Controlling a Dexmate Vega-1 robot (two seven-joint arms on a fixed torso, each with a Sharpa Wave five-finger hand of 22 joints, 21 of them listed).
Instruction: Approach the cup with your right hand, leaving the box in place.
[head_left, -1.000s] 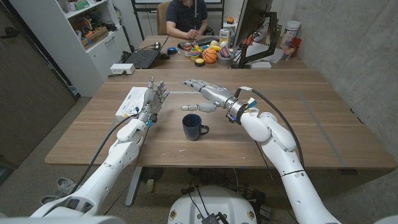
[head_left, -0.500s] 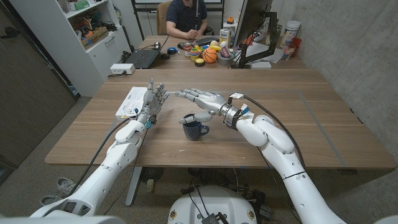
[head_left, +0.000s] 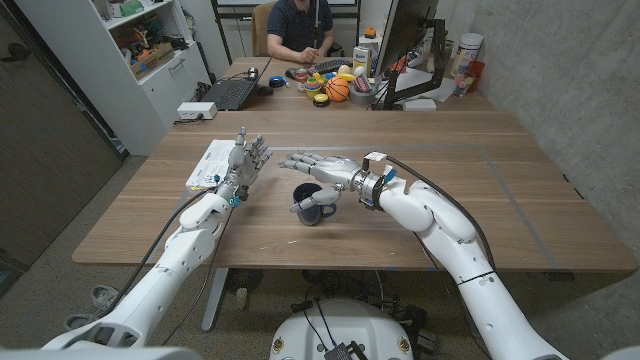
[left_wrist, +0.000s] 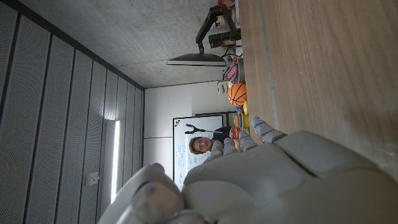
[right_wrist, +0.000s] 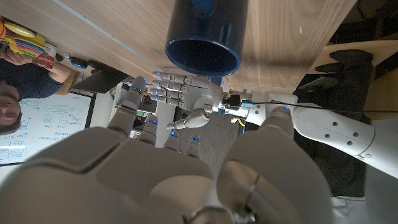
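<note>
**Right hand closing in on the cup**

The wooden table (head_left: 480, 200) carries 1 white box (head_left: 210, 163) at far left, beside the left hand (head_left: 245, 160), which is held level with fingers apart, holding nothing. The right hand (head_left: 318, 168) hovers over the dark blue cup (head_left: 312, 205) near the table's middle, fingers spread, thumb by the rim. The cup looks rigid, glazed, probably slippery and breakable; its body offers the surest hold.

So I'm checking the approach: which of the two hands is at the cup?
The right hand, open, fingers spread above the dark blue cup. The left hand is held level by the white box.
</note>
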